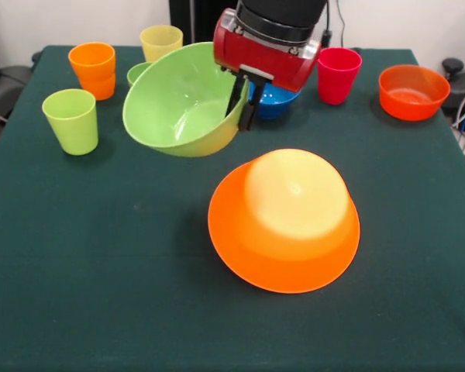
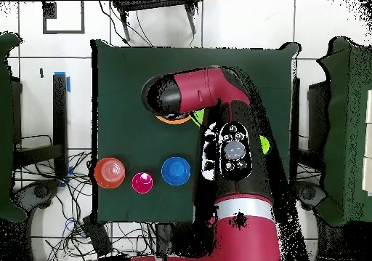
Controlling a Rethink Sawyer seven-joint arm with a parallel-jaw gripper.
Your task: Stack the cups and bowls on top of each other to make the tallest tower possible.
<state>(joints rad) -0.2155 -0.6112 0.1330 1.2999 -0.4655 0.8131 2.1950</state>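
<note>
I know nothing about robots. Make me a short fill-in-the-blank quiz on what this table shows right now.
1. The gripper holds the light green bowl by its ____.
2. The big orange bowl lies upside ____ on the green table.
3. The red-pink cup stands between the blue bowl and the ____ bowl.
4. The lifted bowl is ____, not level.

Missing words: rim; down; red-orange; tilted
</note>
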